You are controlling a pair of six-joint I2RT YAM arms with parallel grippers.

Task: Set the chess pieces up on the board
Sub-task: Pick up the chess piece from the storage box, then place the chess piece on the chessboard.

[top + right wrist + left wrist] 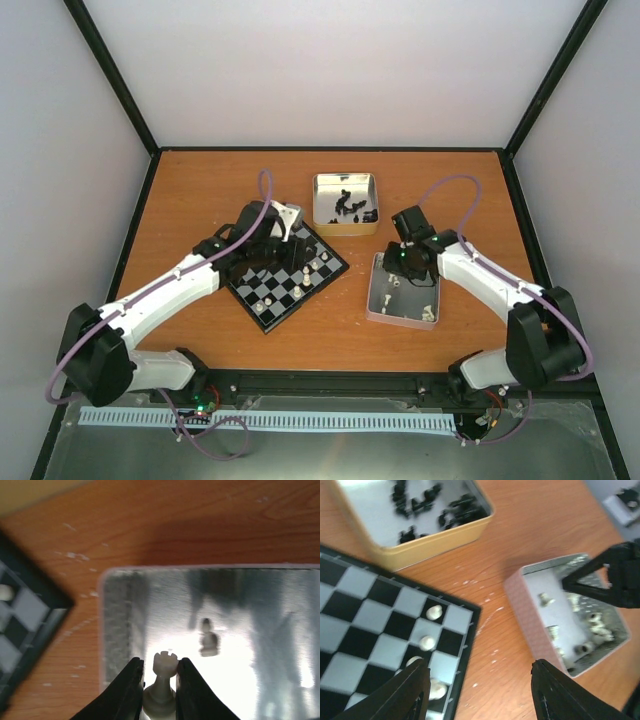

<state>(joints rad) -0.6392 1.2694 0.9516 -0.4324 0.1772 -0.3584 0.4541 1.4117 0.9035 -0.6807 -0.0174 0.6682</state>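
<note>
The board [262,300] lies left of centre, with a few cream-white chess pieces [315,268] along its right side. In the left wrist view those chess pieces [426,642] stand near the edge of the board [365,615]. My left gripper [285,248] hovers over the board's far right part; the left gripper [480,692] is open and holds nothing. My right gripper [398,272] reaches down into the silver tin [378,300]. There the right gripper [161,672] is shut on an upright white rook [165,667]. A white pawn [209,643] lies on its side just beyond it.
A gold tin [346,228] holding several black chessmen [350,206] sits behind the board. Several more white pieces [592,630] lie in the silver tin [530,615], close to the board's right corner. Black-framed walls enclose the orange table [200,190].
</note>
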